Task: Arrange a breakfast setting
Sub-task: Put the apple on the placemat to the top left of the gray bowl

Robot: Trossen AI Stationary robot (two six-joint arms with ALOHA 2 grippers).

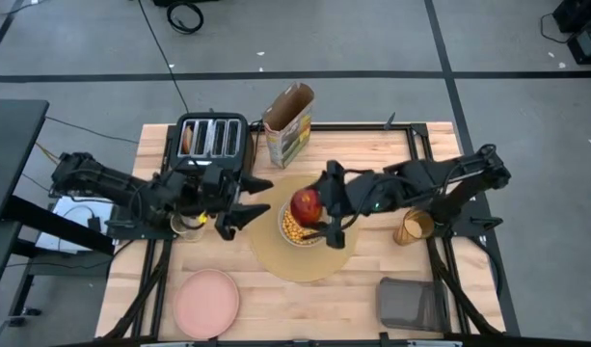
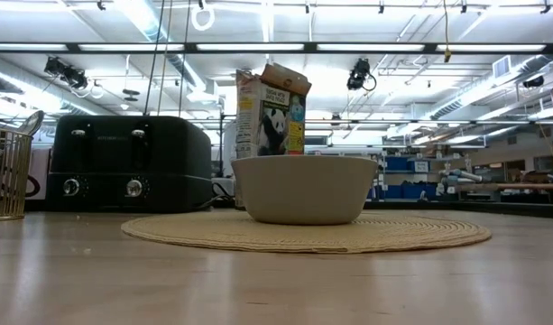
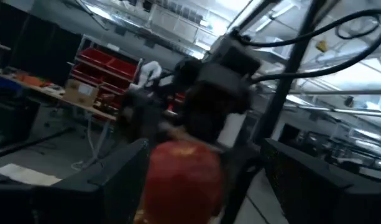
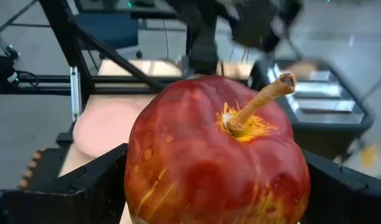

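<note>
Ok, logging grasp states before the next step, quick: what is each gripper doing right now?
Left gripper: jaws open, holding nothing, beside the placemat.
Right gripper: jaws shut on the red apple, above the bowl.

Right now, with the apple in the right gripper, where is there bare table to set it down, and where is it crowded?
Bare wood lies between the pink plate and the mesh basket, below the placemat. It is crowded mid-table: the right gripper holds the red apple over the bowl, with the open left gripper close beside. The toaster and cereal box fill the far edge.
</note>
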